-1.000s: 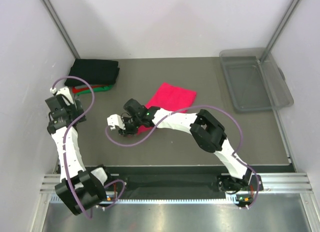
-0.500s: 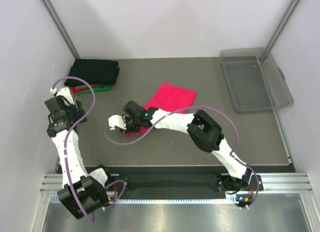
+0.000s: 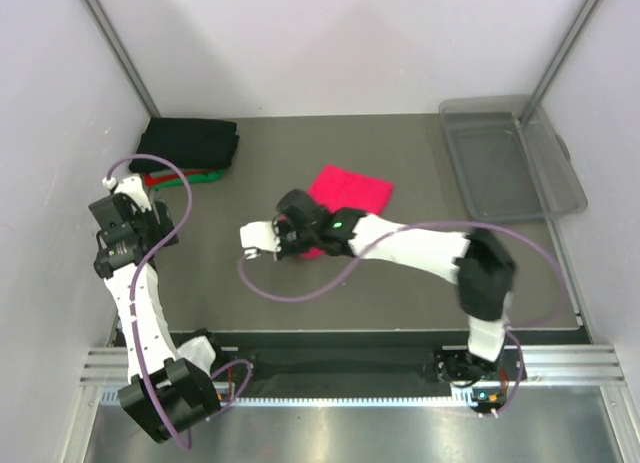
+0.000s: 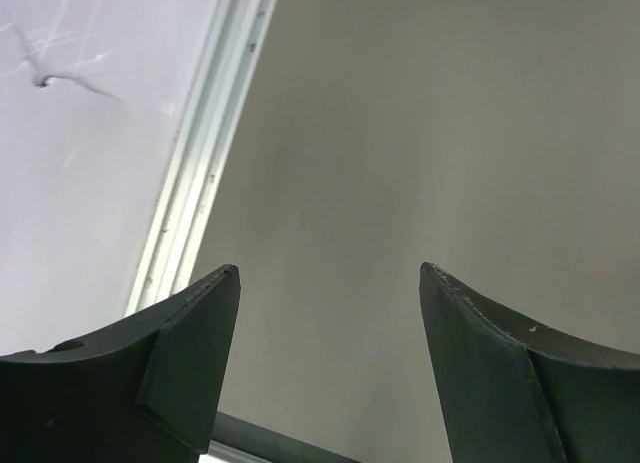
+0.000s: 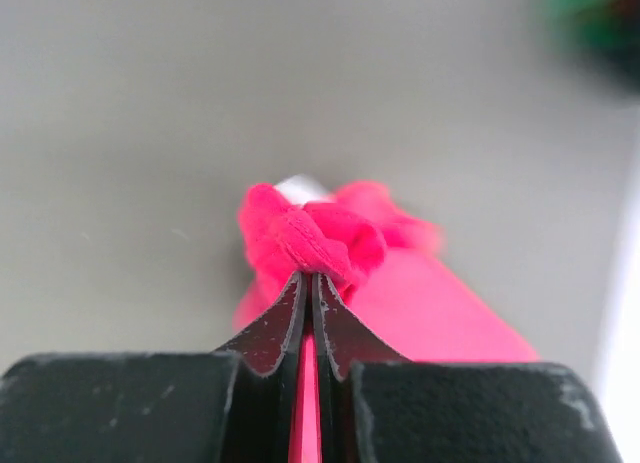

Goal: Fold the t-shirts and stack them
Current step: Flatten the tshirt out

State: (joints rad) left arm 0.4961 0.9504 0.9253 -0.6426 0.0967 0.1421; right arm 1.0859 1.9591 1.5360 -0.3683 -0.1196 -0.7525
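- Clamped tight on bunched edge of pink-red t-shirt (image 5: pixel 330 238): right gripper (image 5: pixel 310 281).
- Rest of shirt lying flat behind it.
- Spread apart over table (image 4: pixel 400 133): left gripper (image 4: pixel 330 283); folded tees (image 3: pixel 190 143) near, beyond it.

— What sits at the far right?
— A clear plastic bin (image 3: pixel 512 163), on the grey surface (image 3: pixel 270 173) near its right edge.
— And around that?
— White walls (image 3: pixel 350 43) on three sides, and a metal rail (image 3: pixel 330 401) along the near edge.
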